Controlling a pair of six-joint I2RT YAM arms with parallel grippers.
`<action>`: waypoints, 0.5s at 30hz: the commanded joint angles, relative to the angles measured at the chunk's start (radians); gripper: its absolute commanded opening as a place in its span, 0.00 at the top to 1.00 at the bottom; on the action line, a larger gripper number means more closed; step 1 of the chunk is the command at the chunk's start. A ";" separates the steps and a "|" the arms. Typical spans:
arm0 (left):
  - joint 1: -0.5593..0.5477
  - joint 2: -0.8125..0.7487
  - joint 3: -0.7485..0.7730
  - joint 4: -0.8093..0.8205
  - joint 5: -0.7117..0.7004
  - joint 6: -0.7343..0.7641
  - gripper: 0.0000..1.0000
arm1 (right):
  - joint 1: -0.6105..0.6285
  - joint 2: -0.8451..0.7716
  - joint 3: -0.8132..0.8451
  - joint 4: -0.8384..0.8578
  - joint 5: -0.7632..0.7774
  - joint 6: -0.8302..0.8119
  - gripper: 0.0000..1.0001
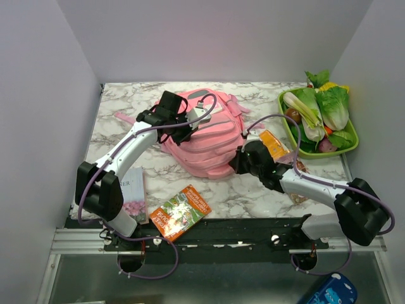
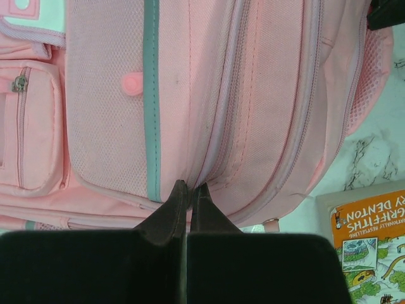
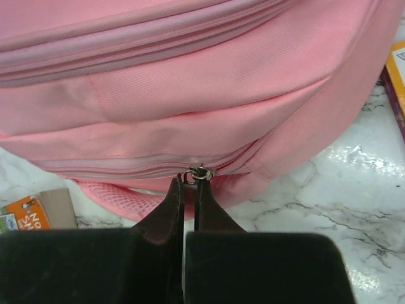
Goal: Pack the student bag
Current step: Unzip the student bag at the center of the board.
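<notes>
1. The student bag (image 1: 204,138) is lying flat on the marble table (image 1: 253,193), in the centre of the overhead frame. Its long axis is running from upper left to lower right.
2. The left gripper (image 2: 190,187) is sitting closed. Its tips are pressing into a fold between two zip lines on the bag's upper face. I cannot tell whether any cloth is pinched between them.
3. The right gripper (image 3: 188,182) is also closed, at the bag's lower right edge. The metal zip pull (image 3: 198,172) is sitting right at its fingertips, and I am judging it caught between them.
4. Controlling relation: in the right wrist view the zip line is running left to right across the frame, directly above the fingertips, and curving upward at the right. Any pull will need to follow that line, not cross it.
5. The right arm is plainly the nearer one to the pull. The left arm is lying further up the bag, placed to brace it.
6. Risk: the bag is soft, so it may drag along the table instead of the zip travelling.
7. Awaiting packing: an orange book (image 1: 180,212) and a pale book (image 1: 134,193) are lying at the lower left of the overhead frame. Both are apart from the bag.
8. A green tray (image 1: 352,144) of vegetables is standing at the upper right, clear of both arms.
</notes>
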 commanded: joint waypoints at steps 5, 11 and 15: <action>-0.048 0.010 0.050 0.078 -0.010 -0.152 1.00 | 0.135 -0.014 0.095 -0.077 -0.019 -0.005 0.99; -0.053 0.050 0.068 0.122 -0.036 -0.303 1.00 | 0.249 0.042 0.153 -0.099 -0.015 0.030 0.99; -0.054 0.078 0.102 0.128 -0.024 -0.384 1.00 | 0.295 0.118 0.234 -0.099 -0.024 0.021 0.99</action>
